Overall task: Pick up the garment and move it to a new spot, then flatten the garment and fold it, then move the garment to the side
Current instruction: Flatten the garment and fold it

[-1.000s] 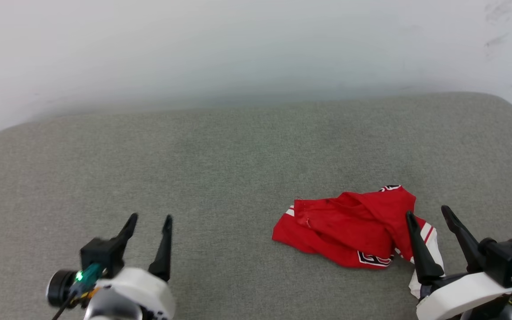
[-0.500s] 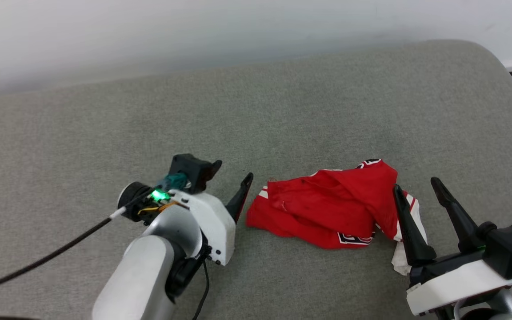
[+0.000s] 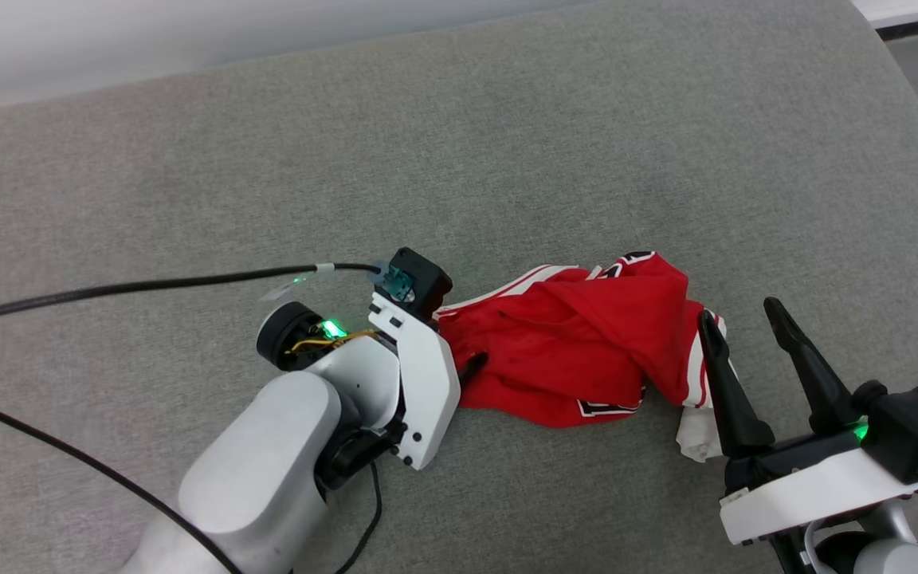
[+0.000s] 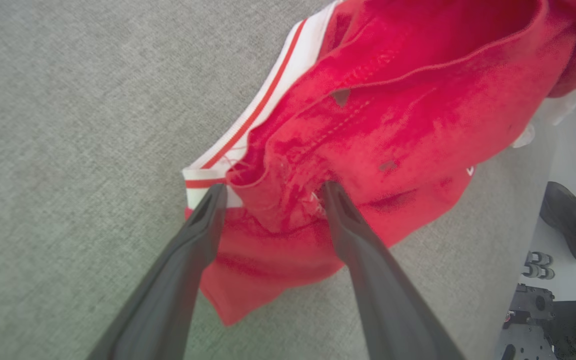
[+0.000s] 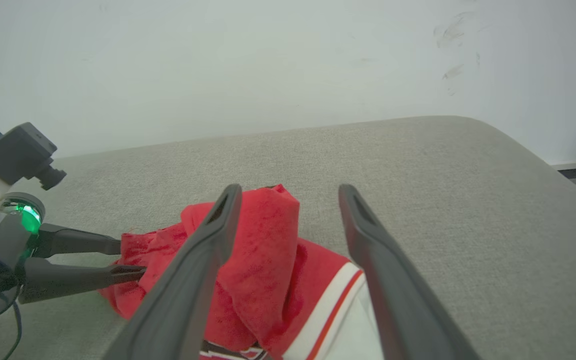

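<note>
the garment point(image 3: 586, 343) lay crumpled on the grey cushion point(image 3: 507, 143). the left gripper point(image 4: 271, 190) straddled a fold at its hem, fingers apart. the right gripper point(image 3: 738, 309) waited beside it, fingers spread too. closing deep on that fold would likely hold best.

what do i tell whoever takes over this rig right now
Left gripper: open, fingers straddling a fold at the left edge of the red jersey.
Right gripper: open, at the jersey's right end, gripping nothing.
Jersey: crumpled on the grey cushion.
Done: nothing yet; not lifted.
To do: grasp, move, flatten, fold, set aside.
</note>
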Motion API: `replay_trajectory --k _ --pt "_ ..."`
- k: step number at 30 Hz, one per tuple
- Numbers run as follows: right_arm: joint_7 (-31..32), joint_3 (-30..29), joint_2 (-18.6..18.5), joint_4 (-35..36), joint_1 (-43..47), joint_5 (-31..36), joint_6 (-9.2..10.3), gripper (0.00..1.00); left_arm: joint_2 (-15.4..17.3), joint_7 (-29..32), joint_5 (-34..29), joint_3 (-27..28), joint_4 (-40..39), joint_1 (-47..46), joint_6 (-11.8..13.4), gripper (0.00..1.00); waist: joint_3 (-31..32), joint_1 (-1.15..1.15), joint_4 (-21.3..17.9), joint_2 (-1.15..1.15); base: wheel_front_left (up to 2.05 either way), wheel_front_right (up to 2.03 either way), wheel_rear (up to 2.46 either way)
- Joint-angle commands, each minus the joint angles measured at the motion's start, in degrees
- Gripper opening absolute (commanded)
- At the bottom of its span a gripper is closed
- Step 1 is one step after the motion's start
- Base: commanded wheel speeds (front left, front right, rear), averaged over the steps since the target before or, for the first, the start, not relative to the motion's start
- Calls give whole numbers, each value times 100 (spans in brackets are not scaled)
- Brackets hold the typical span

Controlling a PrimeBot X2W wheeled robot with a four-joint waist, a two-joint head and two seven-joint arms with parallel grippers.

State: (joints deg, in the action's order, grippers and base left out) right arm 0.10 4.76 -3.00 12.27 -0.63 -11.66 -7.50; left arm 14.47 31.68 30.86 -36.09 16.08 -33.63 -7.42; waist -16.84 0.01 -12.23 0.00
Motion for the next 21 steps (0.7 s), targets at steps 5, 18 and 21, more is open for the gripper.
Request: replay_trajectory --k 5,18,21 --pt "-117 -30 17 -172 -139 -102 2 100 219 -40 240 -313 -10 -249 -10 0 -31 -1 -49 0 0 0 0" --pt "27 -298 17 -198 -9 0 2 100 720 -1326 -125 -210 -1092 -22 182 0 449 -1 405 0 0 0 0" --pt "94 -333 16 -139 23 68 2 100 896 -1305 -117 -220 -1570 338 315 0 613 -1 558 0 0 0 0"
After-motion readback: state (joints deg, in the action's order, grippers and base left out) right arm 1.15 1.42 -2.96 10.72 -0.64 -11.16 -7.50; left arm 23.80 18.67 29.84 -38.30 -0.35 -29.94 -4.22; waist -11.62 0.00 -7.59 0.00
